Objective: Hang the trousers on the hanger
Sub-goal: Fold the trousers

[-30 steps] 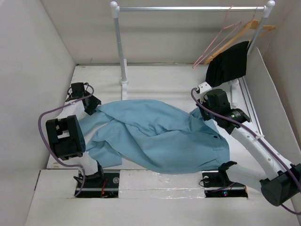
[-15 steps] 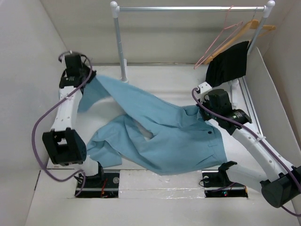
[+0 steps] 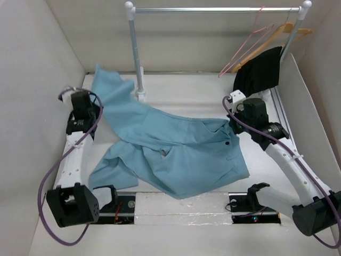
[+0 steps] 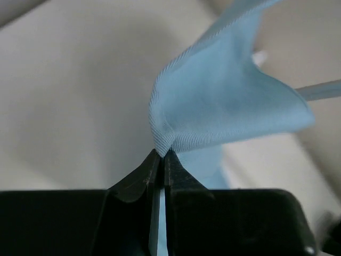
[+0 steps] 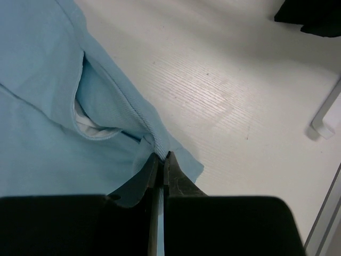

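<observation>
Pale blue, finely ribbed trousers (image 3: pixel 181 157), rumpled, edges pinched in left fingers (image 4: pixel 137 182) and right fingers (image 5: pixel 136 184).

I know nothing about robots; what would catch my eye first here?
The pale blue trousers sprawl across the white table, one leg stretching toward the back left corner. The left pincer and the right pincer each pinch their cloth. A black garment hangs back right.

Plain white walls (image 3: pixel 32 64), seemingly ribbed tabletop (image 5: pixel 213 106).
</observation>
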